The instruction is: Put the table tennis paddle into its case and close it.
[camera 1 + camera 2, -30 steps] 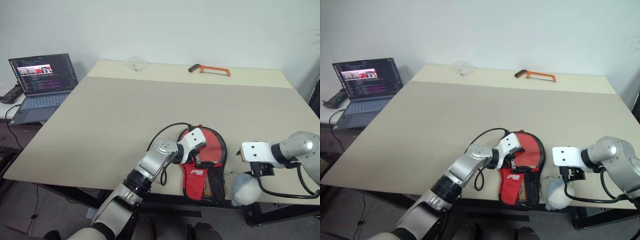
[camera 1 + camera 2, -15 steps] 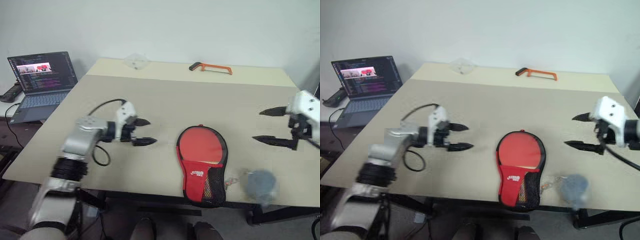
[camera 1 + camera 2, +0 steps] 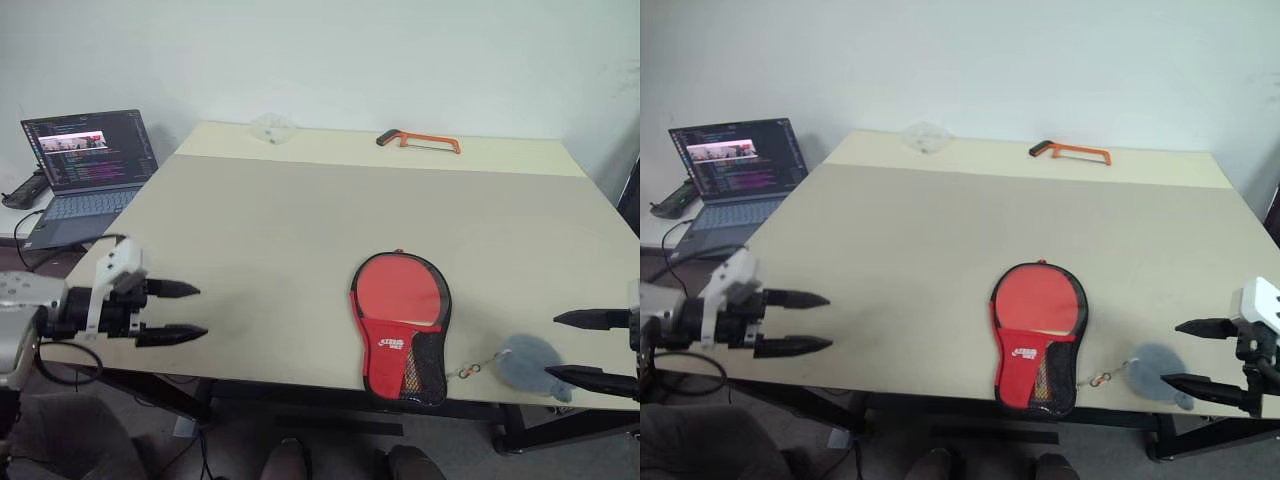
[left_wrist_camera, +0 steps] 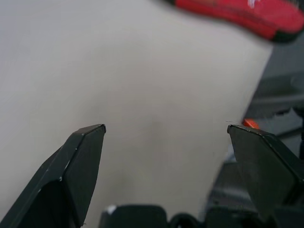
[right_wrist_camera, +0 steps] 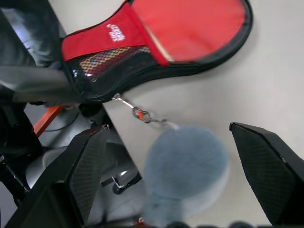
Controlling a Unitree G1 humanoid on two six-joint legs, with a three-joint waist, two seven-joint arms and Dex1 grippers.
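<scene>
Now both arms sit wide apart at the near edge of the table (image 3: 300, 220), with the case (image 3: 402, 325) lying flat between them. Its round end shows the table tennis paddle (image 3: 400, 294) as a red face behind the clear window, and the red logo panel and black mesh pocket point toward the near table edge. The left gripper (image 3: 172, 312) hovers by the near left edge, well apart from the case, its two black fingers spread wide and holding nothing. The right gripper (image 3: 1198, 354) hangs at the near right edge, fingers likewise spread wide and empty. Just beside the right gripper, between it and the case, lies a small grey fluffy ball (image 3: 1155, 371), joined to the case's lower end by a short chain (image 5: 142, 114). Far beyond both grippers, an orange-handled hacksaw (image 3: 419, 140) rests near the far table edge. Off the table, past the left gripper, stands an open laptop (image 3: 85, 165)
</scene>
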